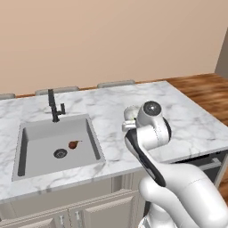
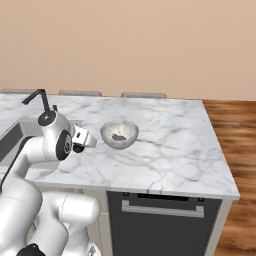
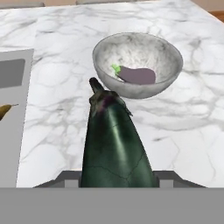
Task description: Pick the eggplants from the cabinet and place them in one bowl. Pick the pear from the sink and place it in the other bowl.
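Your gripper (image 3: 114, 183) is clamped on a dark eggplant (image 3: 114, 144), its stem end aimed toward the marble bowl (image 3: 168, 78) just ahead, where a first purple eggplant (image 3: 139, 75) already lies. From the right base camera you can see that bowl (image 2: 106, 134) on the counter beside the hand. From the left base camera, the pear (image 1: 73, 144) is in the sink (image 1: 26, 133), yet to be picked.

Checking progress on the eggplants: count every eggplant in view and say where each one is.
2. One small purple eggplant lies in the bowl on the counter; one large dark eggplant is held in the fingers, short of the bowl. Others may be hidden.
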Motion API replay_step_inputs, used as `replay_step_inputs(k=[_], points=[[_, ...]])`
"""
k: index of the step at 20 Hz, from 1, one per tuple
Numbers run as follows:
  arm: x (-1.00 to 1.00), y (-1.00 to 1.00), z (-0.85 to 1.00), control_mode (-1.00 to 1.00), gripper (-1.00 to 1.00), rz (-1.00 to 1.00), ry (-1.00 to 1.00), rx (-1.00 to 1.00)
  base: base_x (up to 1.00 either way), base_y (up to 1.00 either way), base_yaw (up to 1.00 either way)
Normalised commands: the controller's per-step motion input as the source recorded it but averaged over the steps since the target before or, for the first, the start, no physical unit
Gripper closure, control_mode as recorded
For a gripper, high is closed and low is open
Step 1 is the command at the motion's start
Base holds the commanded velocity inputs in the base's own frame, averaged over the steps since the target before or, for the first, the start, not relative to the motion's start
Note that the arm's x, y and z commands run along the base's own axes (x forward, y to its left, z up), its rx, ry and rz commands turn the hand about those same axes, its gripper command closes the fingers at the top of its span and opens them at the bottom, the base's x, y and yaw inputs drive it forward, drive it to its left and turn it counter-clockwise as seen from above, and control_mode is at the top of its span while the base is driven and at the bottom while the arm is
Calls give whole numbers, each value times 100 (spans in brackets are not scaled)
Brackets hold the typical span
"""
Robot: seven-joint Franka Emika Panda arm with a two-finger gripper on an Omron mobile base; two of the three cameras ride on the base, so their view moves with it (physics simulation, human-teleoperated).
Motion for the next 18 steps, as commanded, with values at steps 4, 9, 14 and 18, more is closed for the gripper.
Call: replay_step_inputs(k=[4,9,14,18], points=[[0,0,41,-100,100,-6,0,2,0,0,0],[5,-4,43,-100,100,-7,0,0,0,0,0],[25,-23,23,-100,100,-6,0,0,0,0,0],[42,-31,6,-100,100,-5,0,5,0,0,0]])
